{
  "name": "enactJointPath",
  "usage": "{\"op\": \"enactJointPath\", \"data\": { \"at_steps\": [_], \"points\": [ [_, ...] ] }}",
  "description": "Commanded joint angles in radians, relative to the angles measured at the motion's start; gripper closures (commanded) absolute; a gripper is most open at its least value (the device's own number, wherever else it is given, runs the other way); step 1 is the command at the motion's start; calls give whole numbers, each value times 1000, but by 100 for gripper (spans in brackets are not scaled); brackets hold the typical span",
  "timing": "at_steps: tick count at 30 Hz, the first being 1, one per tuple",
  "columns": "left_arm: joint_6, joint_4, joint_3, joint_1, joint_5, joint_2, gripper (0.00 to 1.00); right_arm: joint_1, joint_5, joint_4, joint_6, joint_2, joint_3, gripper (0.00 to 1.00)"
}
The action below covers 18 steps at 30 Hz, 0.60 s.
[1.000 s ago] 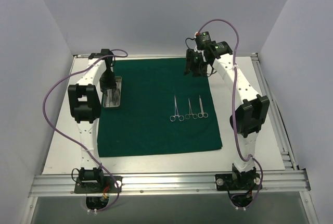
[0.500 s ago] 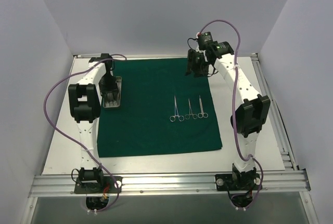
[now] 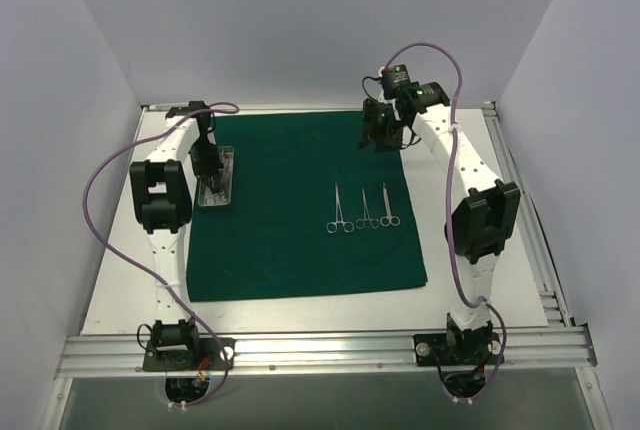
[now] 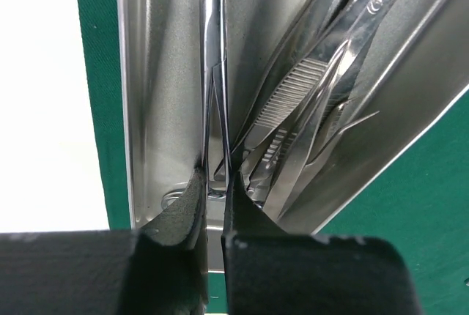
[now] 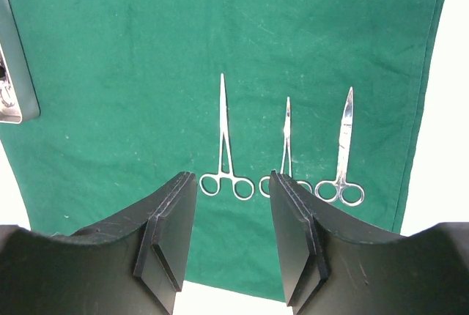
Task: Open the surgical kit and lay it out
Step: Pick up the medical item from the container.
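Note:
The dark green drape [image 3: 300,210] of the surgical kit lies spread flat on the table. On its left edge stands the small silver tray [image 3: 222,195], still holding tweezers [image 4: 300,88] and other steel pieces. My left gripper [image 3: 207,165] reaches down into the tray. In the left wrist view that gripper [image 4: 216,176] is shut on the thin shanks of a forceps [image 4: 214,73]. Three ring-handled instruments [image 3: 339,210] [image 3: 367,208] [image 3: 388,206] lie side by side on the drape's right half. My right gripper [image 3: 380,135] hovers open and empty above the drape's far right corner.
The drape [image 5: 110,51] sits on a white table top with metal rails [image 3: 320,350] along the near and right edges. White walls close in on the left, back and right. The tray's corner [image 5: 15,95] shows at the left of the right wrist view.
My left gripper has closed on the forceps in the tray after standing open there. The right arm has barely shifted.

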Motion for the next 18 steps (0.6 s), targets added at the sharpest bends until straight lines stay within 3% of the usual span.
{"op": "enactJointPath", "data": {
  "at_steps": [1,9,18],
  "points": [
    [12,78,-39,3,37,-7,98,-5,-6,-4,-8,-79,-17,55],
    [-2,38,-9,3,75,-128,98,-2,-26,25,5,-74,-34,55],
    [-2,-21,19,6,21,-186,98,12,-47,35,5,-51,-16,55]
  ]
}}
